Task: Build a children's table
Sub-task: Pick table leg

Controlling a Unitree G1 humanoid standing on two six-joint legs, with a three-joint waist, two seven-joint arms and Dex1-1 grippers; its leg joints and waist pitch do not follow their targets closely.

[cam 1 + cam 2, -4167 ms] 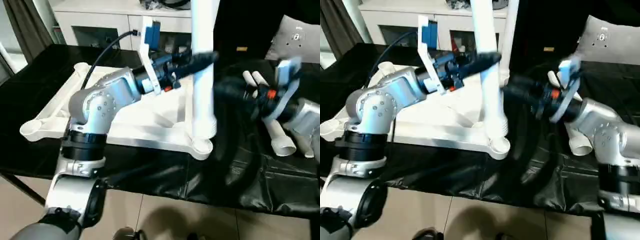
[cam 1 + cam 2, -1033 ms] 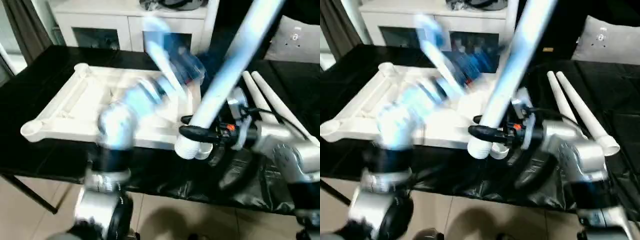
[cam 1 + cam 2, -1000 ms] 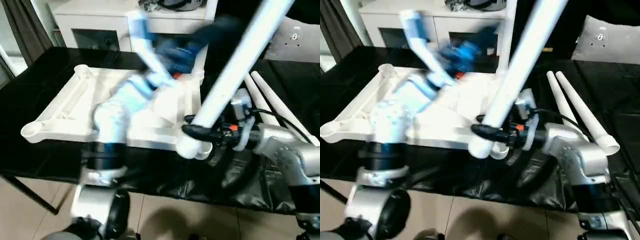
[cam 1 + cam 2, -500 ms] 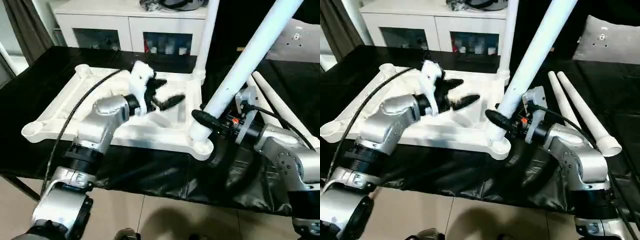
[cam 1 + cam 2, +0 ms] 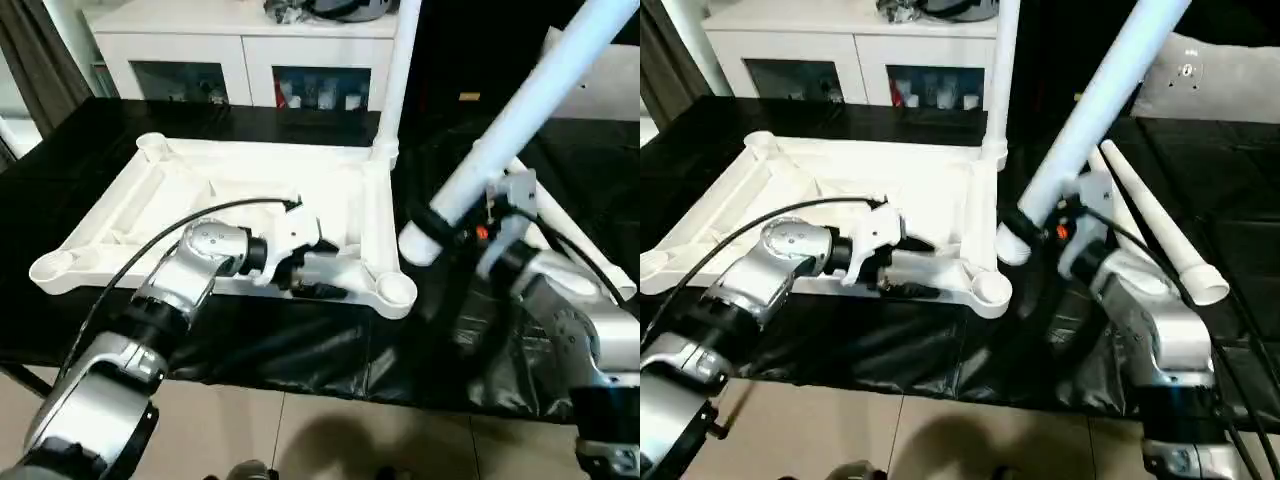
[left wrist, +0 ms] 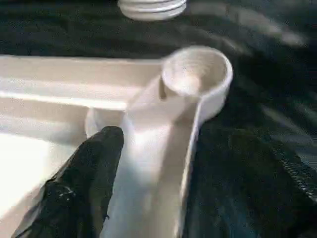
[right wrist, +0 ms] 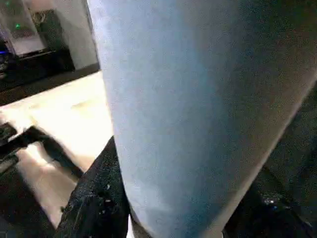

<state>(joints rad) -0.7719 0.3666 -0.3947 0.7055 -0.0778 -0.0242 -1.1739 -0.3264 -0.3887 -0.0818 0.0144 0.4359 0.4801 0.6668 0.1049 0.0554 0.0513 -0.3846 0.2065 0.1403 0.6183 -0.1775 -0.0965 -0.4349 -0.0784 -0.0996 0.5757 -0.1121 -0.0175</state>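
Observation:
The children's table top (image 5: pixel 200 195) lies upside down on the black cloth, ribbed underside up. One leg (image 5: pixel 392 80) stands upright in the far right corner socket. My right gripper (image 5: pixel 442 222) is shut on a second leg (image 5: pixel 520 110), which is tilted, its lower end hanging just above and right of the near right socket (image 5: pixel 393 290). In the right wrist view this leg (image 7: pixel 198 114) is between my fingers (image 7: pixel 94 198). My left gripper (image 5: pixel 318 278) is open, low at the top's near rail, with one finger (image 6: pixel 84 183) inside the rail and the socket (image 6: pixel 198 74) ahead.
Two more legs (image 5: pixel 1160 230) lie on the black cloth at the right. A white cabinet (image 5: pixel 240 50) with dark glass compartments stands behind the table. A grey cushion (image 5: pixel 1220 85) is at the far right. The table's near edge drops to a tiled floor (image 5: pixel 330 440).
My left gripper has come down from above the underside to the near rail, close to the near right socket. The held leg's lower end has shifted slightly to the right of that socket.

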